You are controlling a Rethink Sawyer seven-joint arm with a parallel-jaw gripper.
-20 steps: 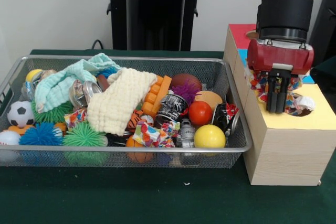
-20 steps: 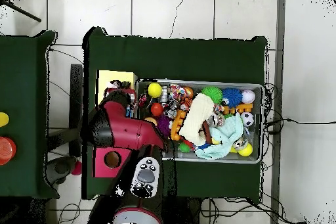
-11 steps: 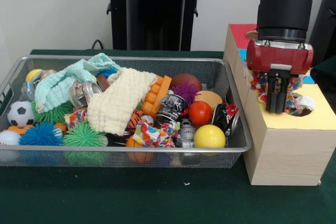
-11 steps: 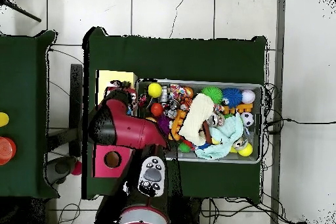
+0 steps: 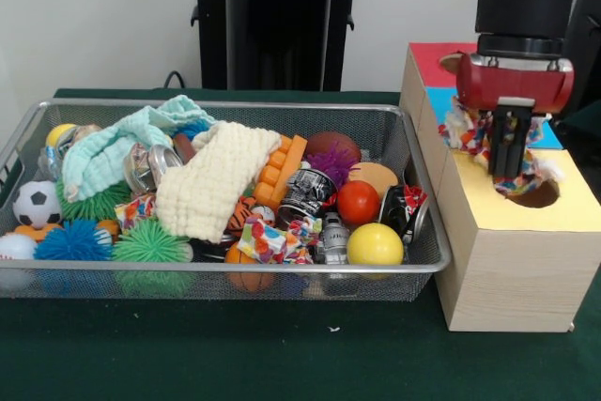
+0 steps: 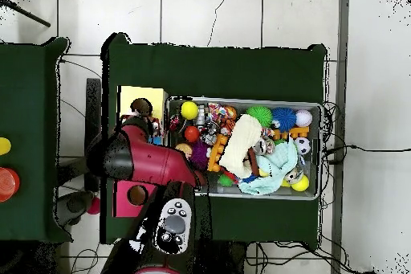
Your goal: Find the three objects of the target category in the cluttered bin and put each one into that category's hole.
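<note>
My gripper [image 5: 510, 168] hangs over the wooden box [image 5: 512, 269], just above the dark hole [image 5: 537, 196] in its yellow top. It is shut on a confetti-print cloth [image 5: 463, 129], which bunches round the fingers and hangs down to the hole's rim. The wire mesh bin [image 5: 235, 271] stands left of the box. Two more confetti cloths lie in it, one at the front middle [image 5: 268, 241] and one beside the green spiky balls [image 5: 136, 206]. In the overhead view the red arm [image 6: 148, 162] hides the gripper; the hole [image 6: 142, 107] and the bin [image 6: 241, 100] show.
The bin also holds a cream waffle cloth [image 5: 214, 180], a mint towel [image 5: 117, 143], balls, cans and spiky toys. The box has a red section with a hole [image 5: 451, 61] at the back. The black pedestal [image 5: 272, 16] stands behind the bin.
The gripper has stayed at about the same height and shifted slightly right. The confetti cloth has moved with it and still clings round the fingers.
</note>
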